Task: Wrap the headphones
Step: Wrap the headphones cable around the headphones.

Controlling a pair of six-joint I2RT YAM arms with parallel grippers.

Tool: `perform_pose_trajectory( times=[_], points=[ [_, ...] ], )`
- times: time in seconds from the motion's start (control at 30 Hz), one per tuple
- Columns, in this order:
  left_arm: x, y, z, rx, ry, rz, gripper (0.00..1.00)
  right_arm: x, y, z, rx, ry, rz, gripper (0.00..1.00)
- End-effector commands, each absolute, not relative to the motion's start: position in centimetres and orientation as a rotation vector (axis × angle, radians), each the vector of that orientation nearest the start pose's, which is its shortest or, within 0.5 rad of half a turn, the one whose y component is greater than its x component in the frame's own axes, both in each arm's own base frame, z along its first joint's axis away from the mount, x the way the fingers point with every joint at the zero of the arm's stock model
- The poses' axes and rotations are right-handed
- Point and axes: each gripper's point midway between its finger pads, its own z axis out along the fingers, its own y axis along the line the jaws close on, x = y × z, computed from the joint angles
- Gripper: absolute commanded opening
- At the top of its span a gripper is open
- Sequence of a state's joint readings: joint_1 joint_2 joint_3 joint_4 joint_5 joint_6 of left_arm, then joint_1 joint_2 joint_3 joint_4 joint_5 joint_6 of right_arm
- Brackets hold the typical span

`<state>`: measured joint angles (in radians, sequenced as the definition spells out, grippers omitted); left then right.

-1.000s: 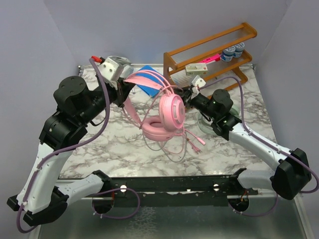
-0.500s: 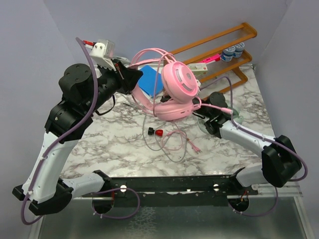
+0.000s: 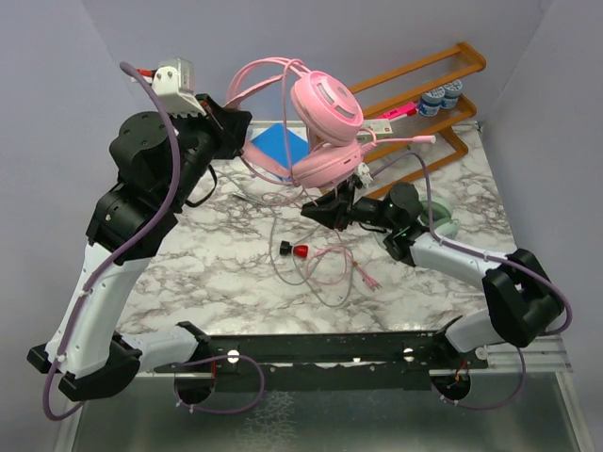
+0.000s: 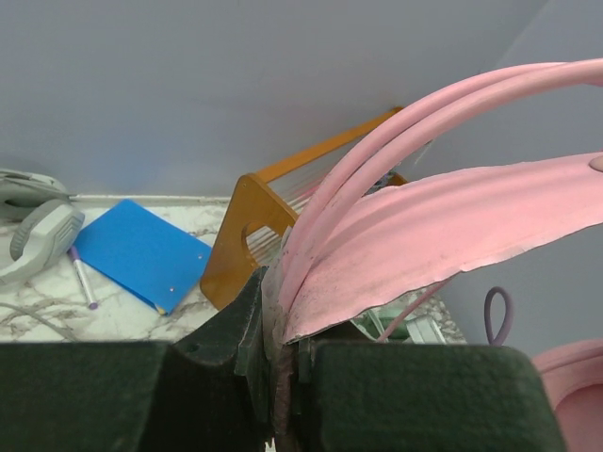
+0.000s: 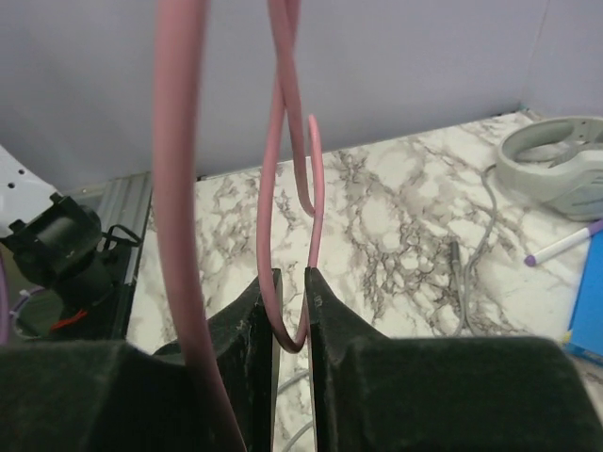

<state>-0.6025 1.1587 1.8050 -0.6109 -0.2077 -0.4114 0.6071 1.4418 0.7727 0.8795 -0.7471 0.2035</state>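
The pink headphones (image 3: 325, 108) hang in the air over the back of the table, their cups stacked. My left gripper (image 3: 237, 132) is shut on their pink headband (image 4: 424, 226), pinched between the jaws in the left wrist view (image 4: 278, 325). My right gripper (image 3: 311, 212) sits just below the cups, slightly open, with a loop of the pink cable (image 5: 287, 188) at its jaws. More pink cable (image 3: 330, 266) trails on the table. The silver-grey headset (image 5: 556, 165) lies at the back left, also in the left wrist view (image 4: 38, 231). The mint green headset (image 3: 445, 224) lies mostly hidden behind my right arm.
A wooden rack (image 3: 405, 94) stands at the back right. A blue notebook (image 3: 278, 146) and a purple pen (image 5: 565, 247) lie at the back. A small red-and-black object (image 3: 297, 250) and a grey cable (image 3: 283, 273) lie mid-table.
My left gripper has lifted the pink headphones up and back. My right gripper has swung left under the cups.
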Motion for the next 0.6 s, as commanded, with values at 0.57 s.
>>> perform_pose_trajectory(
  times=[0.57],
  points=[
    [30.0, -12.3, 60.2, -0.223, 1.316, -0.475, 0.00, 23.6, 32.7, 23.5, -0.998, 1.296, 1.241, 0.35]
  ],
)
